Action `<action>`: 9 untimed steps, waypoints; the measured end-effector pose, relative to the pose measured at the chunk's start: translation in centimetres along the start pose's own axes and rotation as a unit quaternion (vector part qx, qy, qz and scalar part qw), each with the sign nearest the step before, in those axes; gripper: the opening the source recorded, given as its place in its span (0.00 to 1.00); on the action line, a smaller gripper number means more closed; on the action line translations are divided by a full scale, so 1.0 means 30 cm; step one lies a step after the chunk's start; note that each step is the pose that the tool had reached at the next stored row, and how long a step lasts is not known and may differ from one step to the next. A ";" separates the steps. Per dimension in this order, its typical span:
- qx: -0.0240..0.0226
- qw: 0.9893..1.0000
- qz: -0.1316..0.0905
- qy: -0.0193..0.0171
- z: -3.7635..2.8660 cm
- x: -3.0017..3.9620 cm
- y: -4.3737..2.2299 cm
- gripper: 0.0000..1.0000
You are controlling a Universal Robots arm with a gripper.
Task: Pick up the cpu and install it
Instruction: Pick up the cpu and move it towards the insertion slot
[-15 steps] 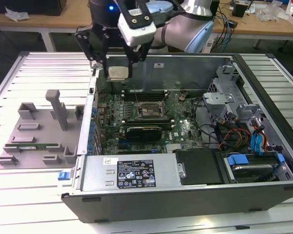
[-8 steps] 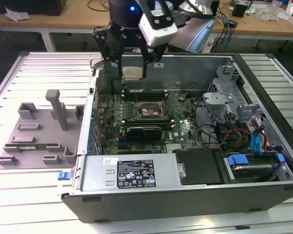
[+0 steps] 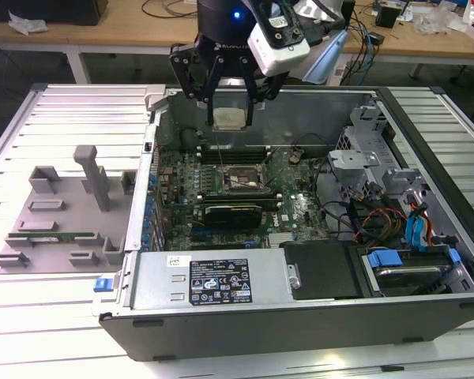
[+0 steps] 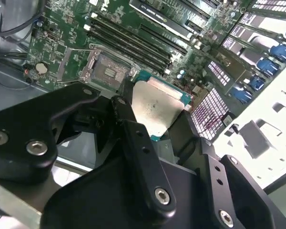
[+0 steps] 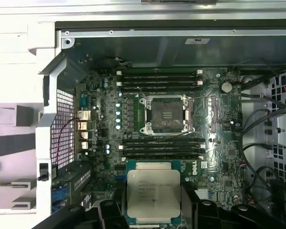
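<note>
While the pincer (image 3: 229, 104) clamps the cpu (image 5: 153, 193) by its edges, the chip hangs flat, raised above the socket (image 5: 164, 113) and beside it, seemingly held level to seat squarely.

Print on the cpu (image 5: 153, 196) and power-supply label (image 3: 220, 284) seems illegible.
</note>
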State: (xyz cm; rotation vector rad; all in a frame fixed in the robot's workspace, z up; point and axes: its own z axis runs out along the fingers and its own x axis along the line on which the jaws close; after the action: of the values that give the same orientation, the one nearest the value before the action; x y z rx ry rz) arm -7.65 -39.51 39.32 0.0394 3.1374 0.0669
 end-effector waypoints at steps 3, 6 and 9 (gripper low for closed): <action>0.000 1.000 0.000 0.000 0.020 -0.007 0.004 0.55; 0.000 1.000 0.000 0.000 0.037 -0.013 0.008 0.55; 0.000 1.000 0.000 0.000 0.069 -0.021 0.010 0.55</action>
State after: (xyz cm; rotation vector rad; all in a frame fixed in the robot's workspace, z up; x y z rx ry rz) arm -7.00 -39.15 37.28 0.0395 3.1374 0.0671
